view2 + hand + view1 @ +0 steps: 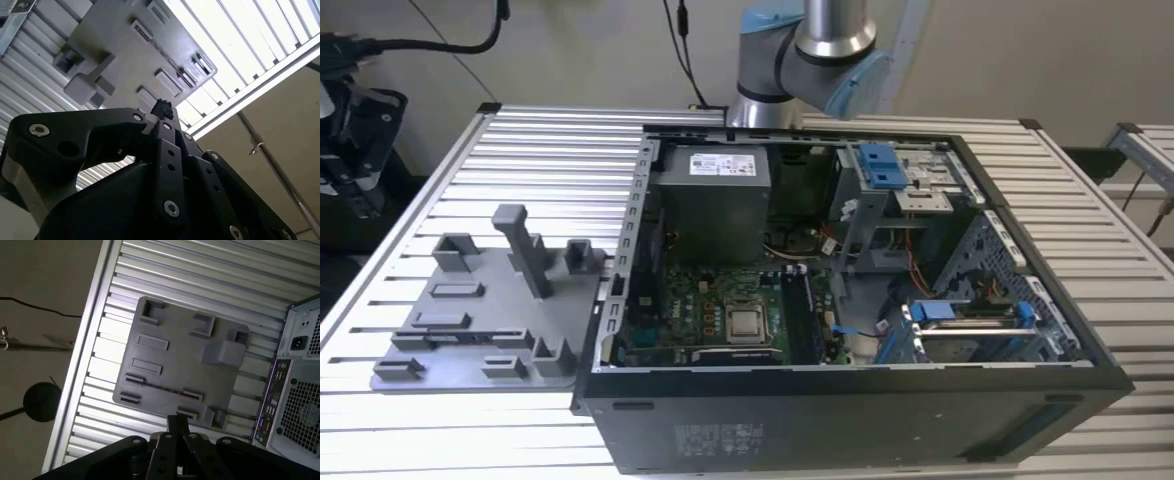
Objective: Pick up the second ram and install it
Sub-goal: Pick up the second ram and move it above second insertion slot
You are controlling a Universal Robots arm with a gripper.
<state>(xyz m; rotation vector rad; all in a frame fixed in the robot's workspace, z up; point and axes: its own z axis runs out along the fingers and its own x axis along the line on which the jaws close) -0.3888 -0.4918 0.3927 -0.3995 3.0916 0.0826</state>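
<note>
Overhead, hand (177, 421) above tray (175, 365) (case label (718, 436) unreadable)

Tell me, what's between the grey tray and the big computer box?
Just a narrow strip of bare slatted table, clearest in the first wrist view. The grey tray and the computer case sit apart.

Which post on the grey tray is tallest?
The narrow grey plastic post between two squat brackets on the flat grey tray; it rises well above them.
</note>
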